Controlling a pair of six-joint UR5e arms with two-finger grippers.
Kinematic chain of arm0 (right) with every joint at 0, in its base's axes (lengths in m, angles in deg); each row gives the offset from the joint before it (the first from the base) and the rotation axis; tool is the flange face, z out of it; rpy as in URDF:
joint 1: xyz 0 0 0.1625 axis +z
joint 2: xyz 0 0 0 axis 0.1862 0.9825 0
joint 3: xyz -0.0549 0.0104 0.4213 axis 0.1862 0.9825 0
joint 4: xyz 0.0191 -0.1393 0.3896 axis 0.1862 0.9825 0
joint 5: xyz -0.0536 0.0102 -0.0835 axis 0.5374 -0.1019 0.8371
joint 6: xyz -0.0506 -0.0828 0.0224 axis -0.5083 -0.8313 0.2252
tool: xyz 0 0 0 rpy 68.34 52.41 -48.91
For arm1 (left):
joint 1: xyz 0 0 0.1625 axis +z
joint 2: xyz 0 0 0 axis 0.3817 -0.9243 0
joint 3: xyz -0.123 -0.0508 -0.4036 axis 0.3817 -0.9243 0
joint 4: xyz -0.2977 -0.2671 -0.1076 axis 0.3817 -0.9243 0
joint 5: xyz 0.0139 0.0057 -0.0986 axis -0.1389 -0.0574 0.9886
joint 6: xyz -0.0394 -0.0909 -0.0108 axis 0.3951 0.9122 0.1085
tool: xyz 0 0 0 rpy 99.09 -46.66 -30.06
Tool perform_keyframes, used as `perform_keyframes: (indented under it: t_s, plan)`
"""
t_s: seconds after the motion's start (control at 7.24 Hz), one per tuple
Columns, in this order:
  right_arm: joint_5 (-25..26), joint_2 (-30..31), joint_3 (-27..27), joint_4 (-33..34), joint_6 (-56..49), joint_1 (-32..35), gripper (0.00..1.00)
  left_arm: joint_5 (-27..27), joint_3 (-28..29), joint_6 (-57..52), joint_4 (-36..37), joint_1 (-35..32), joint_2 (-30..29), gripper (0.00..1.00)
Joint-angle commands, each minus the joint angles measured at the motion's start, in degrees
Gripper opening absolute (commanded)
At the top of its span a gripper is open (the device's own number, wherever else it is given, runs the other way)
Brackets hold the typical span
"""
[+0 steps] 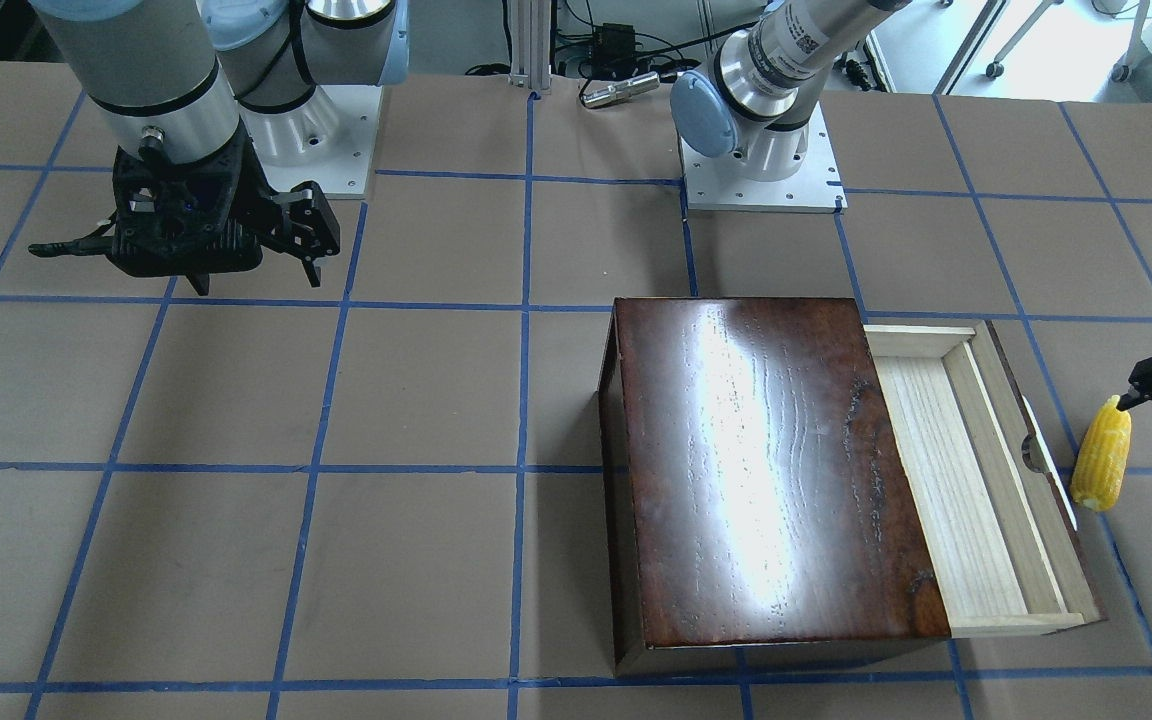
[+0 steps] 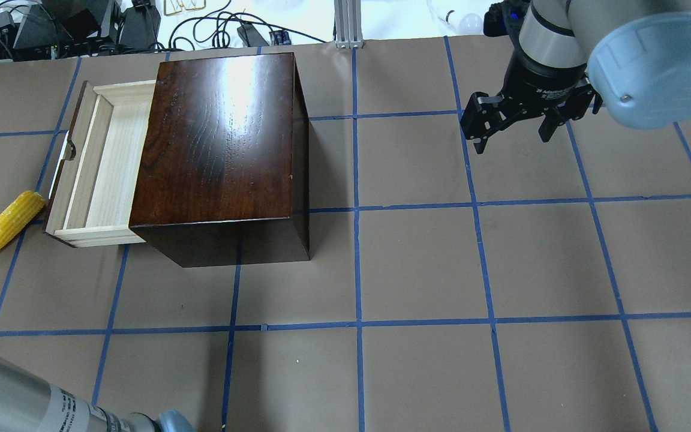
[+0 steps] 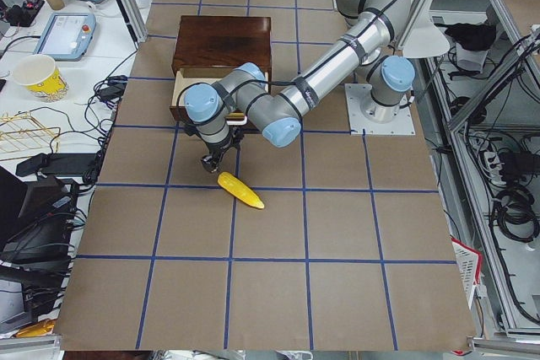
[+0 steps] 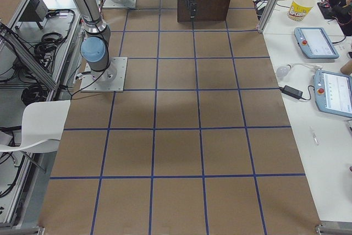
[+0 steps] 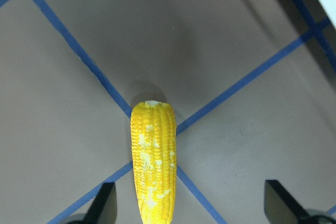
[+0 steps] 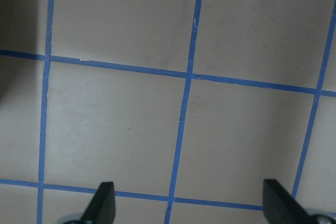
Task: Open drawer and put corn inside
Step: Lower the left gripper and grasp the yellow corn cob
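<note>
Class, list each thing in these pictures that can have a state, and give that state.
drawer: open, pulled partway out, empty.
corn: lying on the table outside the drawer, not gripped.
left gripper: open, fingers well above the corn.
right gripper: open, empty.

Legible markings, as seen from the floor:

1. Right gripper (image 2: 513, 139), black body above the fingers: two short lines of white lettering (image 2: 552, 93). The first seems to begin "2F"; the rest is too small to read.
2. Left arm (image 1: 771, 60), silver wrist tube: white sticker (image 1: 804, 40) bearing a square code and fine print, illegible.
3. Same arm, overhead view: a second strip of fine print (image 2: 69, 411), illegible.
4. Yellow cup (image 4: 298, 8) on the side desk (image 4: 297, 119): red lettering reading "POPCORN".
</note>
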Motion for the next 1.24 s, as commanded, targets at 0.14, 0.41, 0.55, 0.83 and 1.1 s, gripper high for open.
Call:
perform_keyframes:
  t_s: [0.14,0.41,0.55,0.83,1.1]
  plan:
    - [0.0,0.0,0.0,0.0,0.0,-0.07,1.0,-1.78,-2.34,-4.92,3.65,1.28,-2.69,1.0]
    - [0.0,0.0,0.0,0.0,0.0,-0.07,1.0,-1.96,-2.52,-5.19,6.28,1.37,-4.98,1.0]
    - [0.0,0.0,0.0,0.0,0.0,0.11,1.0,-1.96,-2.69,-5.19,6.38,1.46,-5.6,1.0]
    - [0.0,0.0,0.0,0.0,0.0,0.11,1.0,-1.87,-2.78,-5.28,6.38,1.72,-6.83,1.0]
    - [0.0,0.0,0.0,0.0,0.0,-0.07,1.0,-1.87,-3.65,-5.28,7.08,1.72,-7.45,1.0]
